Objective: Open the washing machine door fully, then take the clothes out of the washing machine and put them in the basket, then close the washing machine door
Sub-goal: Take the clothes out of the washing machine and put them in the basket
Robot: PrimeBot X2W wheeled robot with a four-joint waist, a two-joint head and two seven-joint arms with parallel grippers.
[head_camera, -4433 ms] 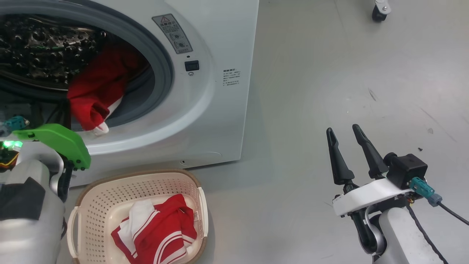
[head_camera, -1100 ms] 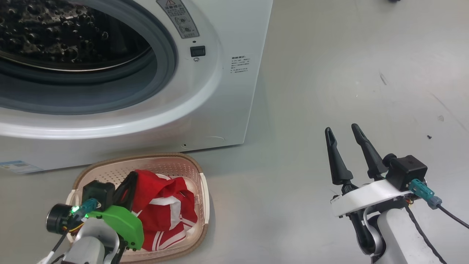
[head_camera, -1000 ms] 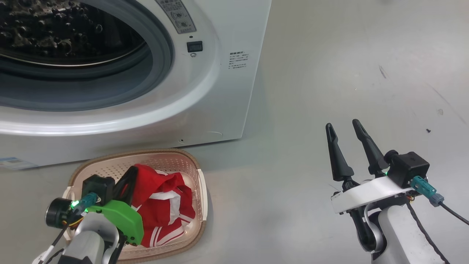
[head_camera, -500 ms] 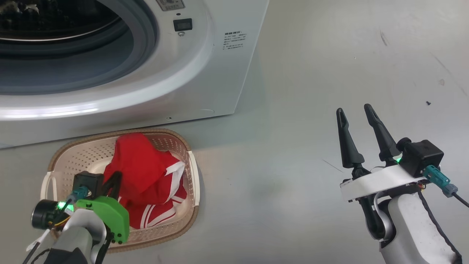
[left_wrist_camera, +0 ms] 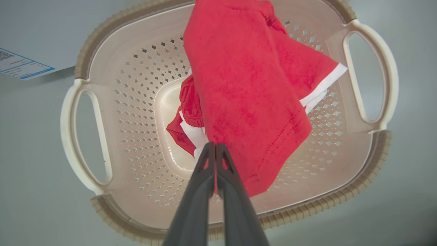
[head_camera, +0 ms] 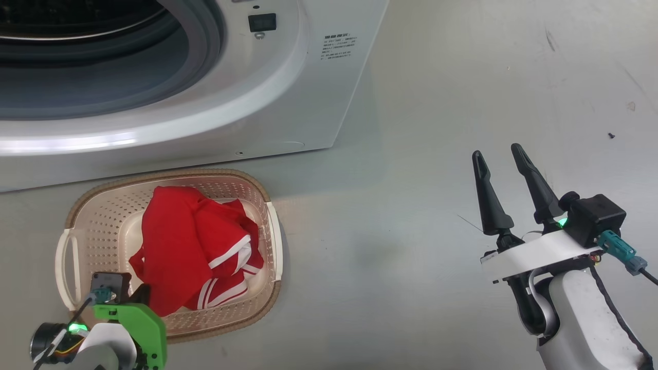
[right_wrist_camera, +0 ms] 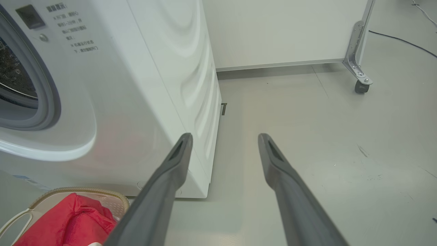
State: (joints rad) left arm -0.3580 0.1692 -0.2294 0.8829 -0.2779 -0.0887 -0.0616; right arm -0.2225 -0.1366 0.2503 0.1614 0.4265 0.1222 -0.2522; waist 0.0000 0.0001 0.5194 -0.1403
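Note:
The cream basket [head_camera: 170, 175] stands on the floor in front of the white washing machine [head_camera: 288, 103], whose round port [head_camera: 103, 77] is open. The washing machine door is out of view. Red clothes [head_camera: 175, 241] with white stripes lie heaped in the basket. My left gripper [head_camera: 143, 292] hangs over the basket's near edge. The left wrist view has that gripper [left_wrist_camera: 215, 145] shut on the hem of a red garment [left_wrist_camera: 245, 85] that drapes down into the basket [left_wrist_camera: 136, 85]. My right gripper [head_camera: 496, 151] stands open and empty over bare floor to the right of the machine.
Grey floor stretches to the right of the machine. In the right wrist view my right gripper [right_wrist_camera: 225, 136] points past the machine's side [right_wrist_camera: 191, 85] toward a white panel on a castor [right_wrist_camera: 360, 87]. A blue label [left_wrist_camera: 20, 65] marks the machine's lower front.
The red garment that hung in the port has come out into the basket. Over the last second my left gripper drew back toward the basket's near edge, still holding it. The head camera tilted down.

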